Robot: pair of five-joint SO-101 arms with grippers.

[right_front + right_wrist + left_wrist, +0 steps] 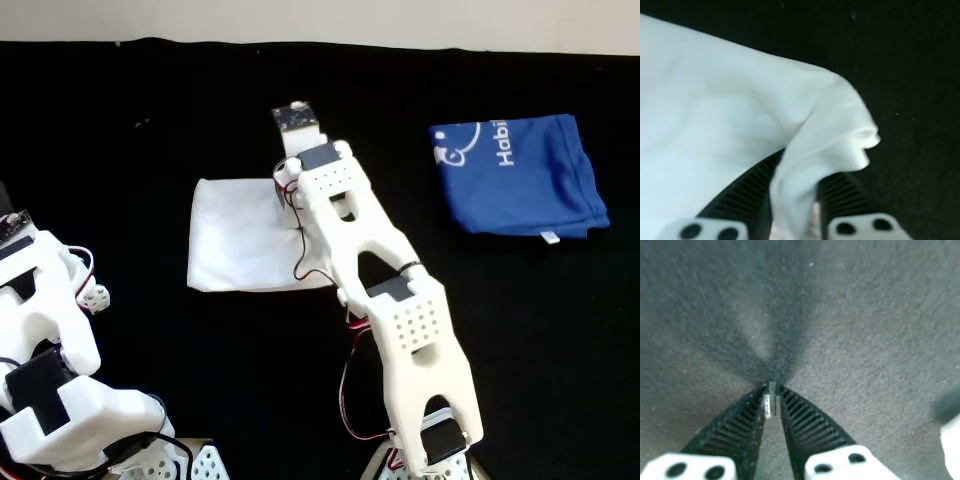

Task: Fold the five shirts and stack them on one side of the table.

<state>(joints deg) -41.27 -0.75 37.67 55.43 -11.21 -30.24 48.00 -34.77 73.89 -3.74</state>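
Observation:
A folded white shirt [240, 240] lies in the middle of the black table. The right arm stretches over its right edge, and my right gripper [796, 192] is shut on a lifted corner of the white shirt [715, 130], the cloth pinched between the black ribbed fingers [752, 187]. A folded blue shirt [520, 175] rests at the back right. The left arm [40, 330] sits at the near left edge of the table. My left gripper [772, 402] is shut with nothing in it, pointing down at bare black cloth.
The black table cover [130, 130] reaches to the pale wall at the back. Red and black wires [350, 385] hang along the right arm. Both arm bases stand at the near edge.

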